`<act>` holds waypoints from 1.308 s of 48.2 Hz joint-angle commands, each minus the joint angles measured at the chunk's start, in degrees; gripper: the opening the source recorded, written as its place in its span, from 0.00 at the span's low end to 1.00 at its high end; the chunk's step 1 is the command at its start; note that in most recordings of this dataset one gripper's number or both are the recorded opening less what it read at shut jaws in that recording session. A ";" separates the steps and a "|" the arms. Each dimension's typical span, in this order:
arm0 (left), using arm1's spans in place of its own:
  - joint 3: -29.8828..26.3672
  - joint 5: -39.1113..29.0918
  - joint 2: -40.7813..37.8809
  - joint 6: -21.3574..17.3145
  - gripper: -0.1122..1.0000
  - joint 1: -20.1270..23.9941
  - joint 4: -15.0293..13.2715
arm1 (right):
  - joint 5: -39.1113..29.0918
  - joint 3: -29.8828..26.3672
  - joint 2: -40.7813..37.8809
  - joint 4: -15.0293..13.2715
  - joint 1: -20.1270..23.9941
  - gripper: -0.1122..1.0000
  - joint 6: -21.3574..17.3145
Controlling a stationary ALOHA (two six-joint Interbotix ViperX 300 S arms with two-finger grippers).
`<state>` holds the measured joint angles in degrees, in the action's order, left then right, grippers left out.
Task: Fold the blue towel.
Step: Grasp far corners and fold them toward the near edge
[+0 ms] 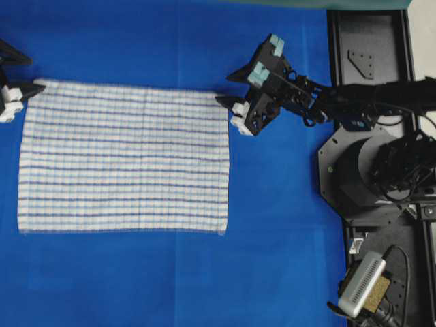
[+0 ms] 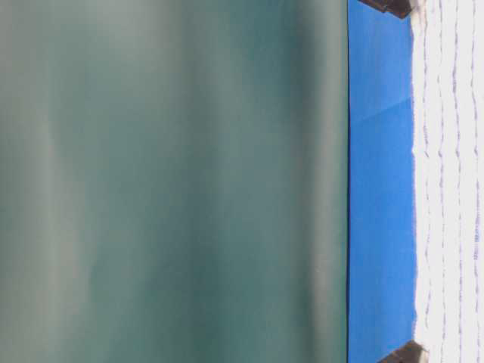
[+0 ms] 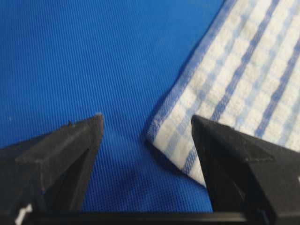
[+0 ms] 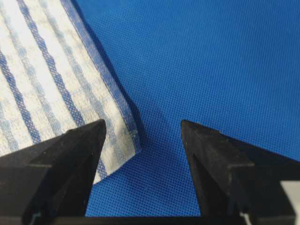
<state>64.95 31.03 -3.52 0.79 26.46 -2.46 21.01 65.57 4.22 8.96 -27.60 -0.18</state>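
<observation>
Clearly the folding has not begun: the blue towel, a rectangular white terry cloth crossed by thin dark-blue and light-blue stripes in a faint check, lies spread flat in a single layer on the desk, which is covered by a plain solid-blue cloth. No edge is turned over and no crease shows in the overhead view, so every fold is left to do.

Both arms are placed at the towel's far long edge, one at each corner. The left hand has its black pointed fingers spread wide, and the wrist view shows the towel's corner lying between them, one finger over bare blue covering and the other over the striped cloth. Nothing is pinched; the corner sits flat on the desk. The right hand is likewise wide open, its two dark fingers straddling the opposite corner, which rests unlifted with its hem visible in the gap. It holds nothing either.

In the table-level view, the towel's white edge runs beside a strip of blue covering, with a dark fingertip at each end; most of that picture is a blurred green backdrop and adds little.

Judging from this, the work stands at the very first grasp: both corners are lined up but not taken. Closing on them, lifting, and carrying that edge across to the near edge all remain, as do any further folds.
</observation>
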 commanded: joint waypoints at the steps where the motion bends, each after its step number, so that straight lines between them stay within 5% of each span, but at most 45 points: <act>1: -1.05 0.53 -0.26 0.09 0.72 0.09 -0.26 | 0.79 -0.62 -0.26 0.53 0.26 0.80 -0.09; 11: -1.67 -1.14 -1.14 0.09 0.66 -0.18 -0.18 | 1.14 -0.62 -1.49 0.79 0.79 0.67 -0.09; 24: -1.76 -2.29 -1.41 -0.09 0.21 -3.43 -0.18 | 1.14 -0.79 -1.76 0.79 1.76 0.26 -0.09; 44: -1.85 -2.81 0.18 -1.05 0.15 -4.04 -0.18 | 1.14 -1.32 -1.23 0.88 2.11 0.26 -0.09; 63: -1.41 -9.58 8.35 -0.97 0.15 -4.31 -0.18 | -3.69 -0.62 8.09 0.88 2.90 0.26 -0.18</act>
<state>63.81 21.97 2.20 -0.18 22.50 -2.72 18.37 65.04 9.14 9.76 -25.31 -0.26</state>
